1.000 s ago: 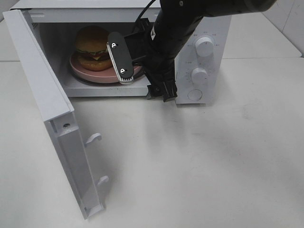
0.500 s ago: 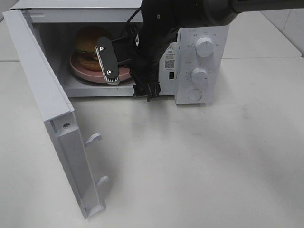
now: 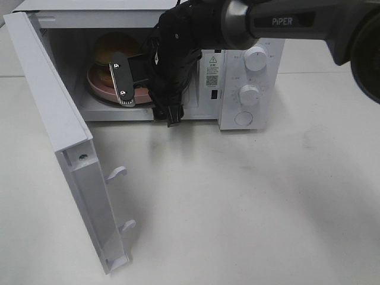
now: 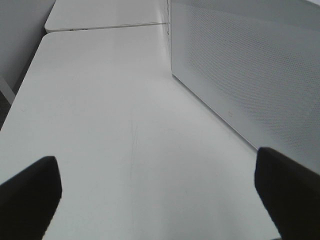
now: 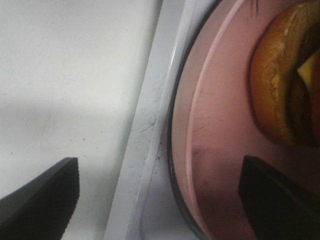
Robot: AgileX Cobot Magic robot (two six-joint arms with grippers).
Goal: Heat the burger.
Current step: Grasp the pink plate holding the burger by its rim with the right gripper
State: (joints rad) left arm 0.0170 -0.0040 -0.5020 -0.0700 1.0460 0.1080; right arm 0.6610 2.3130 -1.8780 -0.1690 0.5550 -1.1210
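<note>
Your view from above, left to right. The microwave door (image 3: 56, 113) stood swung wide open at the far left, its inner face with two latch hooks turned toward the table (image 3: 237, 208). Next came the open cavity of the microwave (image 3: 148, 12). Inside it sat the burger (image 3: 110, 47) on the pink plate (image 3: 98, 89), toward the left of the cavity; only part of the bun showed past the arm. Your right gripper (image 3: 142, 92) was at the cavity mouth, just in front of the plate, one finger (image 3: 120, 80) crossing the plate's rim in the picture. In the right wrist view the two fingertips stood far apart, one over the table and one over the plate (image 5: 215, 150), with the cavity's front edge and the plate's rim between them; the burger (image 5: 280, 80) lay beyond them, untouched. Further right were the control knobs (image 3: 255, 58).

Your left gripper (image 4: 160, 195) appeared only in its own wrist view: jaws spread wide, holding nothing, above bare table (image 4: 110, 115) beside the microwave's perforated side wall (image 4: 250, 65).
</note>
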